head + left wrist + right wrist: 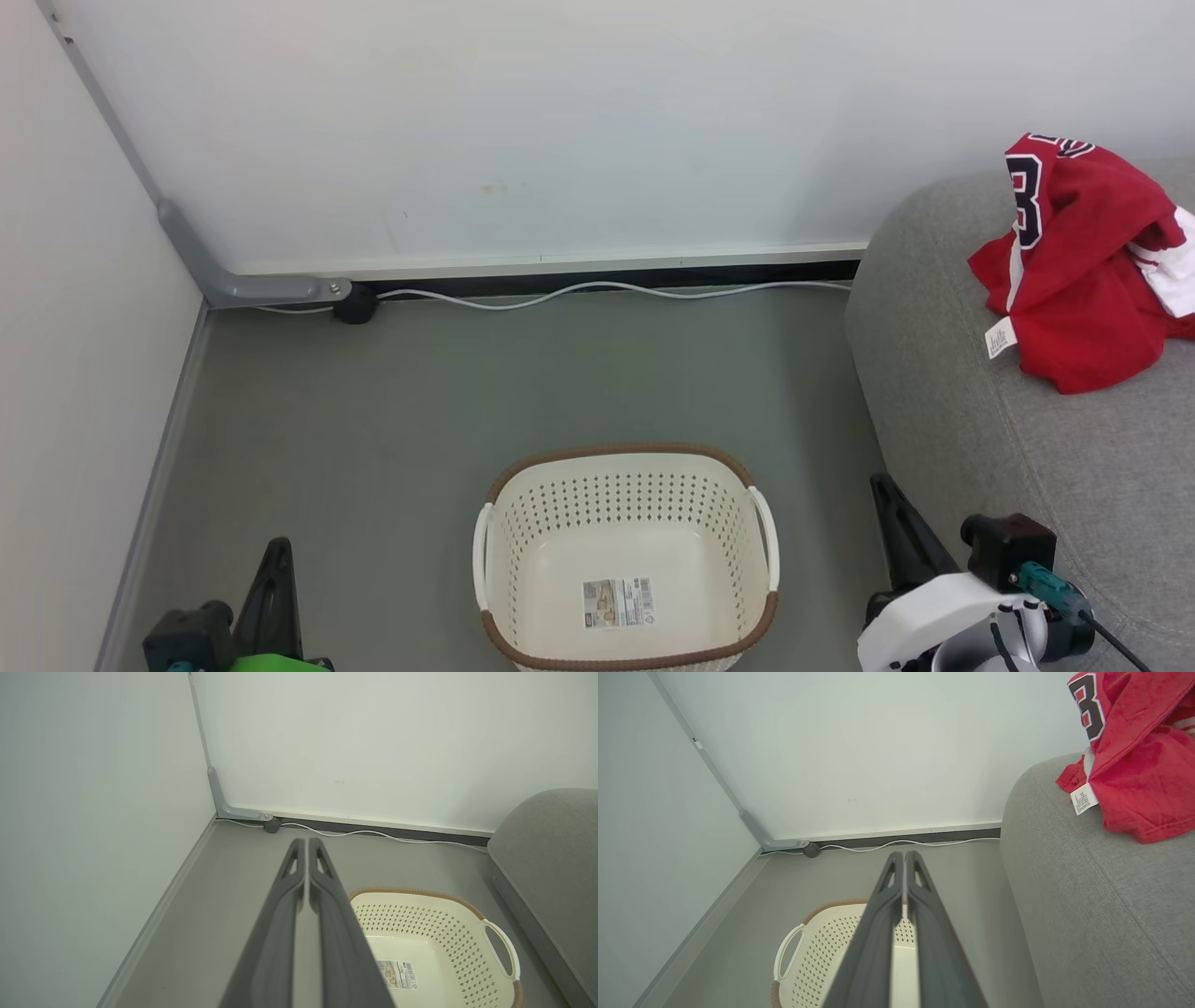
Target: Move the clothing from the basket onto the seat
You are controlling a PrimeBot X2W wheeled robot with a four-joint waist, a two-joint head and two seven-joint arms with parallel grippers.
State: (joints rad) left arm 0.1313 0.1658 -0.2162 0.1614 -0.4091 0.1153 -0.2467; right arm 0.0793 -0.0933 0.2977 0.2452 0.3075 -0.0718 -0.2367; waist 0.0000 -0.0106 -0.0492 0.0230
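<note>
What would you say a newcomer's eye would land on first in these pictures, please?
The bright red clothing, heaped on the grey seat at the right, stands out at once. Next comes the cream basket on the floor in the middle, holding just a label sticker. The left tool and the right tool are both shut on nothing.

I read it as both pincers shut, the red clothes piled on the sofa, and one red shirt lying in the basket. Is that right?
Not quite. The basket holds no shirt: in the head view its bottom is bare apart from a label sticker. The rest stands: left pincer and right pincer are shut, and the red clothes lie on the sofa.
</note>
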